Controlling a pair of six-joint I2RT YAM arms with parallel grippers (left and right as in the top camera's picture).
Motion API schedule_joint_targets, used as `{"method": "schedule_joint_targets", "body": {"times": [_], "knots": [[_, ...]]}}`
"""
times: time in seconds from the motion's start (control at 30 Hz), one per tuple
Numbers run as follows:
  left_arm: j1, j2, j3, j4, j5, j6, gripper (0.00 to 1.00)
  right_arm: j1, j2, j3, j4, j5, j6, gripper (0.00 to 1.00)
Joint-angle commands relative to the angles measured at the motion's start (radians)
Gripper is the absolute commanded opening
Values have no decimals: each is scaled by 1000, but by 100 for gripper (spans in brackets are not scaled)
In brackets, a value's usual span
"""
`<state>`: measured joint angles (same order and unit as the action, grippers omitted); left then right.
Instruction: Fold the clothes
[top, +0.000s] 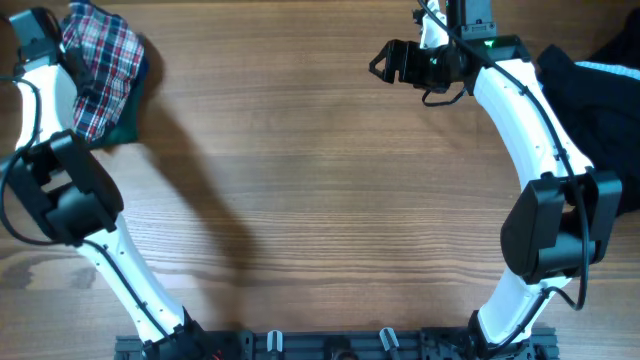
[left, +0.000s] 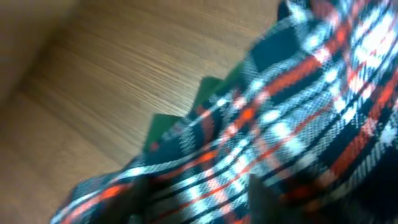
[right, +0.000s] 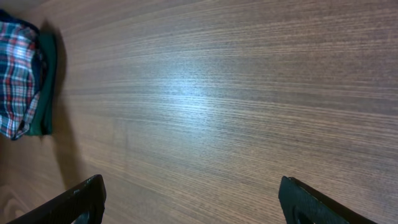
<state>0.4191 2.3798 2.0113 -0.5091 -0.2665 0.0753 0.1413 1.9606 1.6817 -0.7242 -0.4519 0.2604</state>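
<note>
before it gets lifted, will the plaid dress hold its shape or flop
Probably floppy: the plaid dress lies in a soft, rumpled heap, so it would likely sag and unfold if lifted by one edge. It looks like thin woven cloth, so probably light. Pushed, it may bunch rather than slide, perhaps dragging the green garment at its edge.

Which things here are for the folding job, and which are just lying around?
For the folding job:
- plaid garment, at the table's far left
- dark-green garment, lying under the plaid one
- black garment, at the far right

Just there:
- wooden table
- black rail along the near edge, where the arms are mounted
</note>
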Motion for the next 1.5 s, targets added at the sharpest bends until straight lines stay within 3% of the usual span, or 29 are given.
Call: {"method": "schedule_joint_targets", "body": {"times": [0.0, 0.2, 0.37, 0.43, 0.5, 0.53, 0.57, 0.6, 1.4, 1.47], "knots": [[-2, -185, -2, -30, 35, -32, 75, 0, -1, -8, 6, -20, 2, 89], [-3, -291, -2, -197, 216, -36, 99, 0, -1, -8, 18, -19, 2, 89], [-3, -297, -2, -354, 383, -84, 99, 0, -1, -8, 27, -19, 1, 89], [-3, -286, -2, -376, 414, -85, 84, 0, -1, -8, 27, -19, 1, 89], [-3, -262, -3, -362, 443, -85, 36, 0, -1, -8, 27, -19, 2, 89], [-4, -251, -3, -350, 450, -84, 18, 0, -1, -8, 27, -19, 1, 89], [-6, -235, -3, -329, 449, -84, 8, 0, -1, -8, 27, -19, 2, 89], [-8, -223, -3, -309, 449, -84, 4, 0, -1, -8, 26, -19, 1, 89], [-107, 162, -3, 275, 456, 2, 4, 0, -1, -8, 3, -19, 28, 89], [-124, 180, -3, 292, 457, 24, 11, 0, -1, -8, 2, -19, 28, 89]]}}
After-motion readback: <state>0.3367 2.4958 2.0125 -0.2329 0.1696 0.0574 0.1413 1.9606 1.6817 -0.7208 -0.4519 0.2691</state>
